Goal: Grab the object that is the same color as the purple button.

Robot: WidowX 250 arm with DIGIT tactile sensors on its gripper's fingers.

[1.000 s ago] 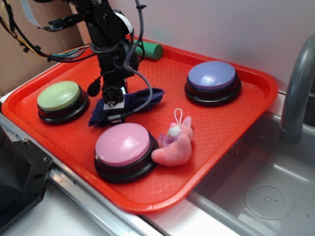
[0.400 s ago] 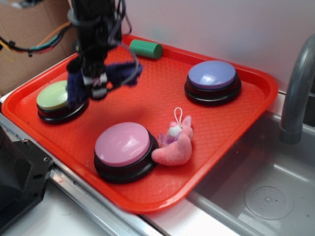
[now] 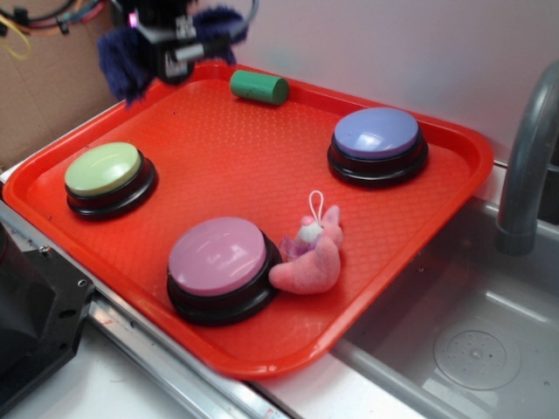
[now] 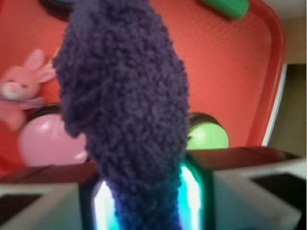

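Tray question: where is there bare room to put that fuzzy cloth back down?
The widest bare patch on the red tray is its middle, bordered by the green button, green cylinder, purple button and pink button. The front is crowded: the pink plush toy touches the pink button.

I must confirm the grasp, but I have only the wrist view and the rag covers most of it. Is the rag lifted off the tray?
Observer: Yes. In the exterior view the rag hangs from the gripper, high over the far left edge of the tray and clear of its surface.
Operator: Where is the purple button? I do not see it.
Observer: The purple button sits at the tray's far right, well apart from the rag.
Operator: Is anything beside the tray?
Observer: A grey faucet stands to its right, over a sink.
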